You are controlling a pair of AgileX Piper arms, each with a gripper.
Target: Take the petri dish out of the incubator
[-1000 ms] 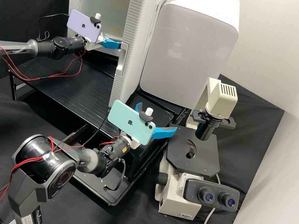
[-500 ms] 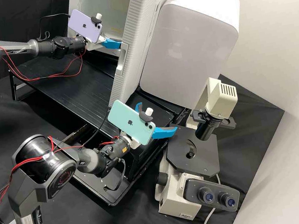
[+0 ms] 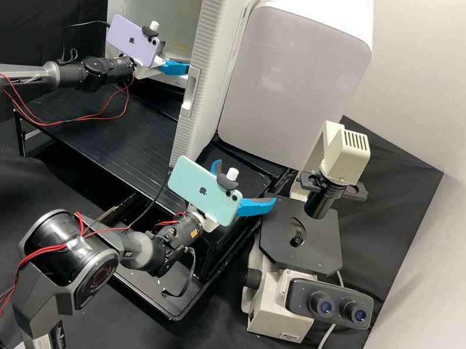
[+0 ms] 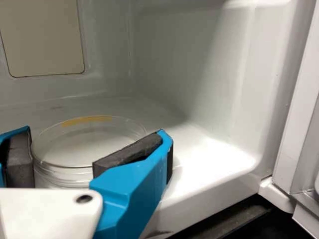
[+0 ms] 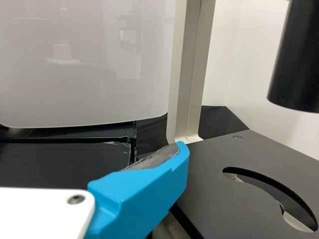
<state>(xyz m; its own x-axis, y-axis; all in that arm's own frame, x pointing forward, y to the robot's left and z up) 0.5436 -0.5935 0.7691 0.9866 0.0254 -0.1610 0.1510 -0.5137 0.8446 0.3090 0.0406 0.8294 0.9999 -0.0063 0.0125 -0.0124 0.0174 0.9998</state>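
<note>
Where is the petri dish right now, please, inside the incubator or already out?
Inside. The petri dish rests on the white floor of the incubator, within its walls, with the left tool astride it.

No text, number or brand can be read. The white rectangular label (image 3: pixel 43 348) on the near dark grey arm's base carries print too small to make out. The small dark mark on the beige microscope body (image 3: pixel 288 337) is likewise illegible.
</note>
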